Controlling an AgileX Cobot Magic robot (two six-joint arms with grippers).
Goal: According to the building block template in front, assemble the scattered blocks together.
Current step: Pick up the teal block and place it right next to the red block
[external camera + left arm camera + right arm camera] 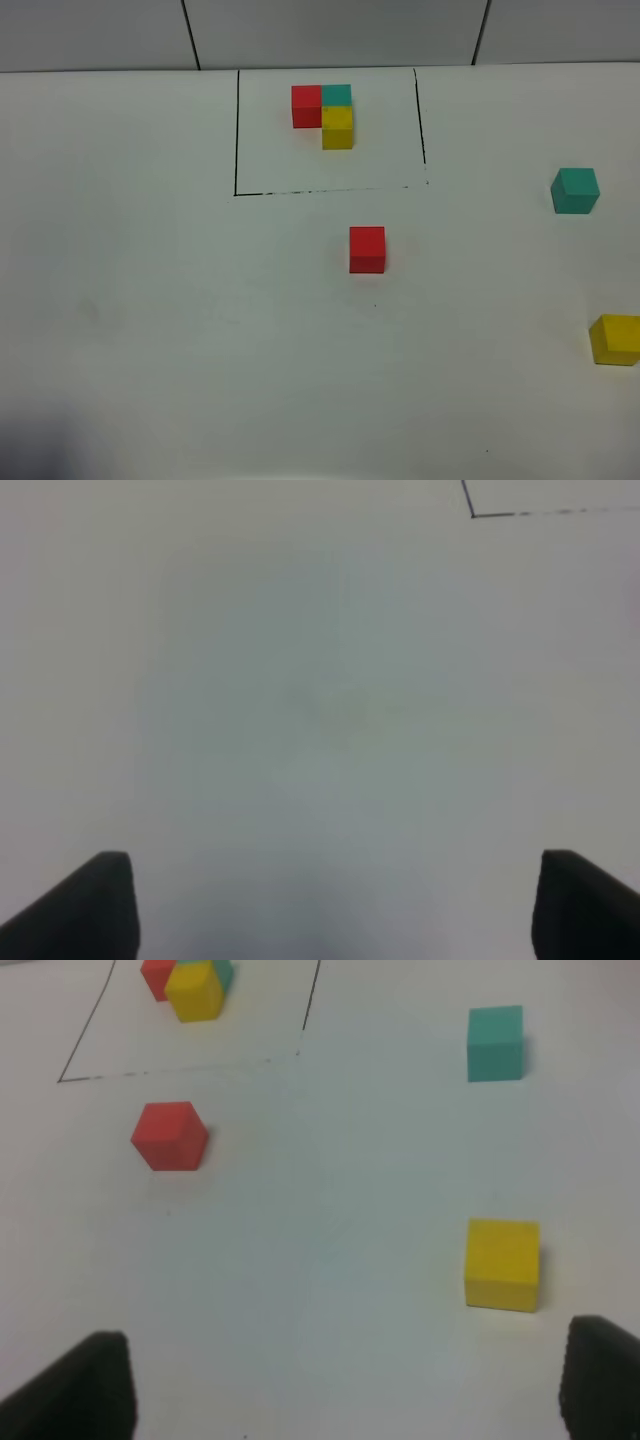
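On the table (150, 330), the drawn frame (238, 130) lay at the back, about the middle; the template cluster (325, 112) sat inside it toward the rear, two cubes side by side and a third before the right one, all touching. The first loose cube (367, 249) sat near the frame's front line, outside it; the second loose cube (575, 190) lay well off to the right, about level with that line; the third loose cube (614, 339) lay before the second, slightly further right, at the view's edge.

The left gripper (320, 910) hovers with its dark jaws spread wide apart and nothing between them. The right gripper (340, 1390) hovers the same way, jaws wide, gripping nothing.
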